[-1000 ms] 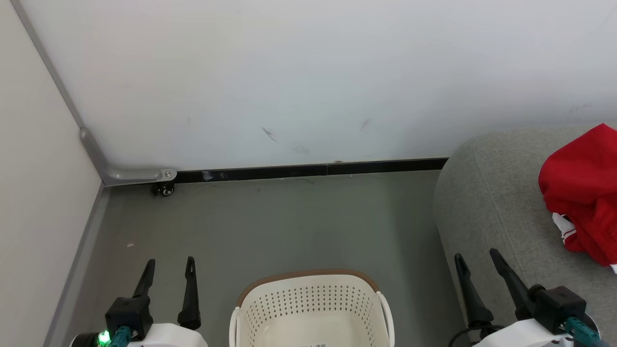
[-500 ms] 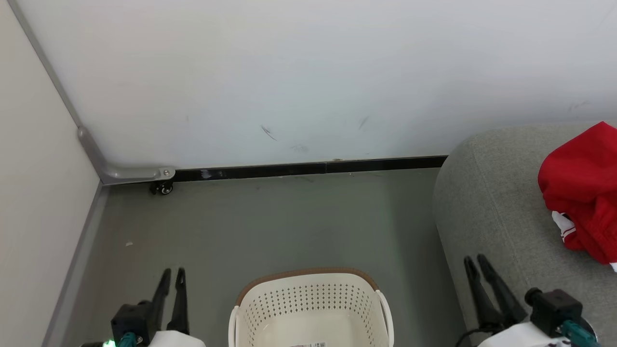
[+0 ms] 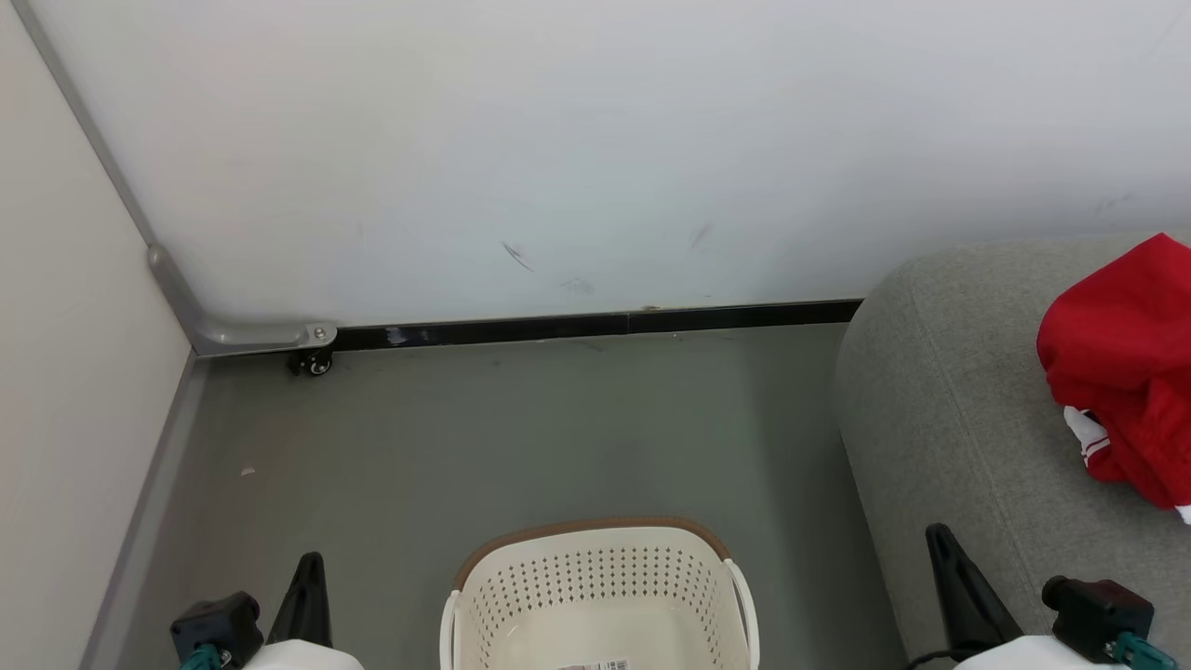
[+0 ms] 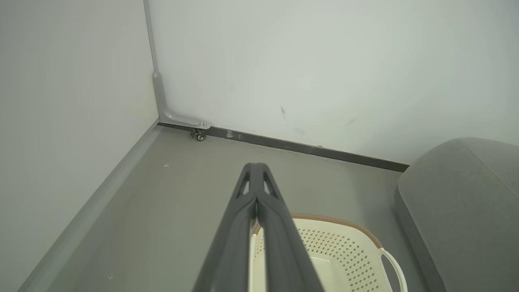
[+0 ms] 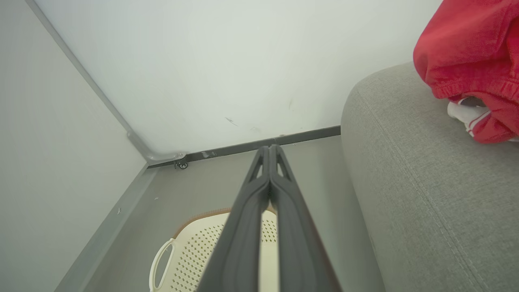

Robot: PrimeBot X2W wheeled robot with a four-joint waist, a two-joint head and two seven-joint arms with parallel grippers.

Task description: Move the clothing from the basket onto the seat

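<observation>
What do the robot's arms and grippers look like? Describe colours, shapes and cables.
The left gripper and right gripper each have two long, dark grey fingers that taper to a point, with triangular cut-outs near the tips. Each sits on a black block, with a teal plug beside it, on a smooth white forearm shell.

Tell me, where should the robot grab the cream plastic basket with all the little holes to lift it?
Probably the looped side handles of the oval cream-white perforated plastic basket. Each stands off the side wall, leaving a gap a finger could hook. Come down from above on the outside; the basket sits upright and open.
</observation>
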